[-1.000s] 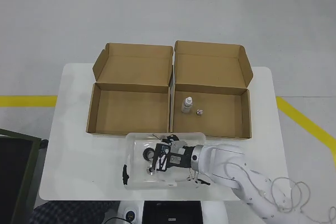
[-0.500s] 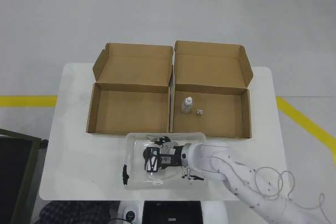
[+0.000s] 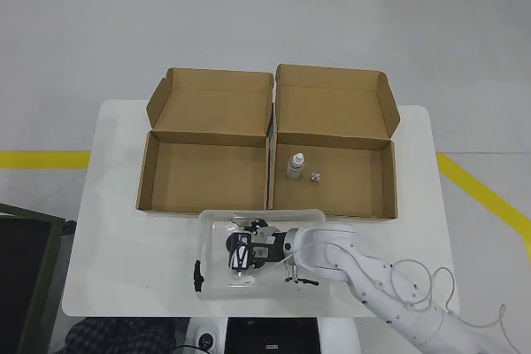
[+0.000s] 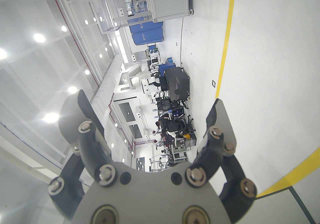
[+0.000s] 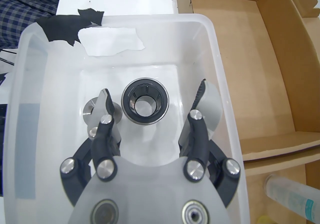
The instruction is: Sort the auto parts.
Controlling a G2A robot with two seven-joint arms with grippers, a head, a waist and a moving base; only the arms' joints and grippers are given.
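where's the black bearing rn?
Right wrist view: the black bearing sits in the clear bin, just ahead of the open right gripper, a small metal flange beside it. The bin is at the near edge of the table, before the cardboard boxes.

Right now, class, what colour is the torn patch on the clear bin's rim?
Black; the torn patch shows best in the right wrist view.
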